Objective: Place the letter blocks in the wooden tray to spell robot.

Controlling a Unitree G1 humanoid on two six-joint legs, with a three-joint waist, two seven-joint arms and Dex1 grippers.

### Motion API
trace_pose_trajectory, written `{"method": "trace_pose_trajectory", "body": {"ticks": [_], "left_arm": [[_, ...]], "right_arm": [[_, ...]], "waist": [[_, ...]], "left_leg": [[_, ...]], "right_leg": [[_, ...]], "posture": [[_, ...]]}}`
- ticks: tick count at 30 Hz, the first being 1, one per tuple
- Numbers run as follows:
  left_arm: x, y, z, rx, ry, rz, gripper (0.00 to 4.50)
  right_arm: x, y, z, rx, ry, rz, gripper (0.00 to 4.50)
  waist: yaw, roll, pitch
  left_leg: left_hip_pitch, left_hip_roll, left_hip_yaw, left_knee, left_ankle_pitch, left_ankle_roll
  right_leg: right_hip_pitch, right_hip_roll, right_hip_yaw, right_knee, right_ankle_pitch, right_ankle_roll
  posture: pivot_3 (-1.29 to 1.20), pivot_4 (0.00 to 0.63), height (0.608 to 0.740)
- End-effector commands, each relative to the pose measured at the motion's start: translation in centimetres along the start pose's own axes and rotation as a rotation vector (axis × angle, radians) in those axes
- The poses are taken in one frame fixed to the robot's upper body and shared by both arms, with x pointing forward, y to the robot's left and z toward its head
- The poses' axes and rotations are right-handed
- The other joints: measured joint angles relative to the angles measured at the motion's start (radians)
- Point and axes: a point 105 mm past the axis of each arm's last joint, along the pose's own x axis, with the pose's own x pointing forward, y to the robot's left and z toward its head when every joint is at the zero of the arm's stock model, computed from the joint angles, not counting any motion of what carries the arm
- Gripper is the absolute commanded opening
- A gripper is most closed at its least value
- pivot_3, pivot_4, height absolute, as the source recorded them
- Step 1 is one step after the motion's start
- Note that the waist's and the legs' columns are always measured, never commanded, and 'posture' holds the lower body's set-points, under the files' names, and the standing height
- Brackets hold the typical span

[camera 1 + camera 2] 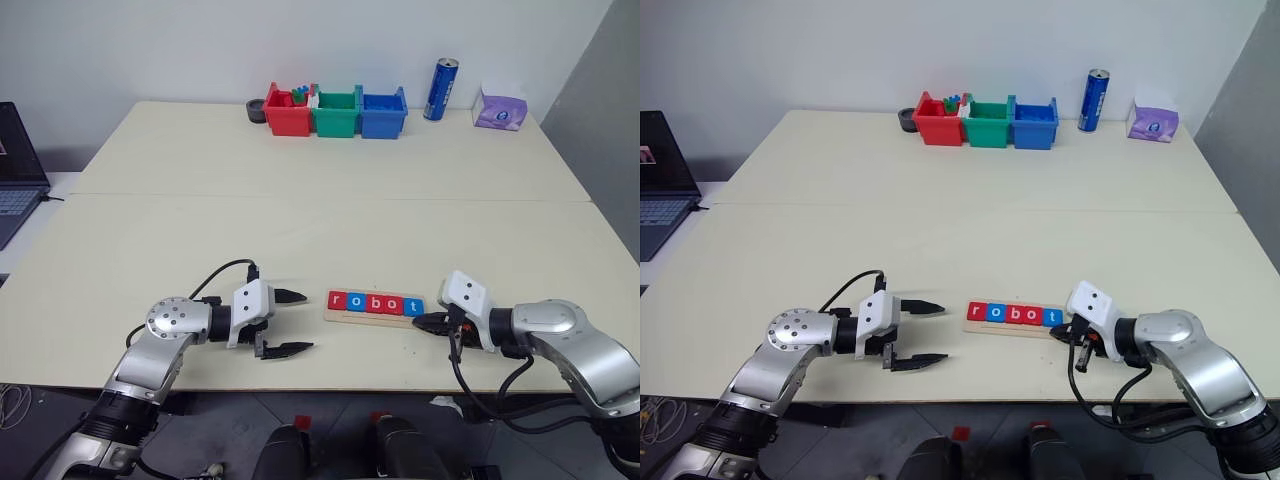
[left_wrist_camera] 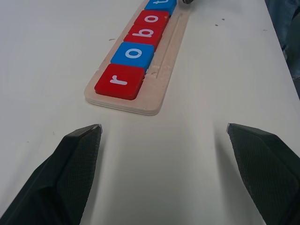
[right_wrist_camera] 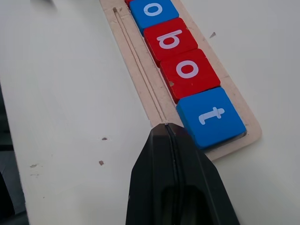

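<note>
Right wrist view cuts off the row of letter blocks [image 3: 187,70] at the frame edge, so the "r" is out of sight there and only "o b o t" reads; the right hand [image 3: 165,125] hides part of the near end of the wooden tray [image 3: 140,75], its two black fingers pressed together with nothing between them, tip at the tray's edge just beside the blue "t". Whether it touches the wood cannot be told. Left wrist view clips the "t" instead. From the head, all five tiles lie side by side in the tray near the front edge of the tabletop [image 1: 320,210], spelling robot. The left hand [image 1: 287,322] sits near the tray's "r" end, apart from it, fingers spread wide and empty. Along the far edge stand a red bin [image 1: 287,112], green bin [image 1: 336,112], blue bin [image 1: 383,113], a blue can [image 1: 441,88] and a purple tissue pack [image 1: 500,108]. A laptop [image 1: 18,165] is cut by the left border.
</note>
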Motion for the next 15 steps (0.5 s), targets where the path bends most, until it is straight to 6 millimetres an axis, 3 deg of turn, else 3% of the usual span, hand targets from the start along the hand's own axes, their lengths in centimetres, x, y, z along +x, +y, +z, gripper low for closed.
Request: {"method": "trace_pose_trajectory", "body": {"ticks": [1, 11, 15], "left_arm": [[-0.1, 0.3, 0.7, 0.039, -0.017, 0.007, 4.50], [-0.1, 0.4, 1.0, 0.038, -0.020, 0.013, 4.50], [-0.4, 0.6, 1.2, 0.015, -0.039, 0.035, 4.50]], "right_arm": [[-0.1, -0.7, 0.9, -0.037, -0.023, -0.026, 0.01], [0.2, -0.8, 1.2, -0.049, -0.025, -0.023, 0.01], [-1.0, -0.1, 2.2, -0.051, -0.068, 0.027, 0.01]], "waist": [[0.000, 0.000, 0.000], [0.000, 0.000, 0.000], [0.000, 0.000, 0.000]], "left_leg": [[0.000, 0.000, 0.000, 0.000, 0.000, 0.000], [0.000, 0.000, 0.000, 0.000, 0.000, 0.000], [0.000, 0.000, 0.000, 0.000, 0.000, 0.000]], "right_leg": [[0.000, 0.000, 0.000, 0.000, 0.000, 0.000], [0.000, 0.000, 0.000, 0.000, 0.000, 0.000], [0.000, 0.000, 0.000, 0.000, 0.000, 0.000]], "posture": [[0.00, 0.150, 0.740], [0.00, 0.150, 0.740], [0.00, 0.150, 0.740]]}}
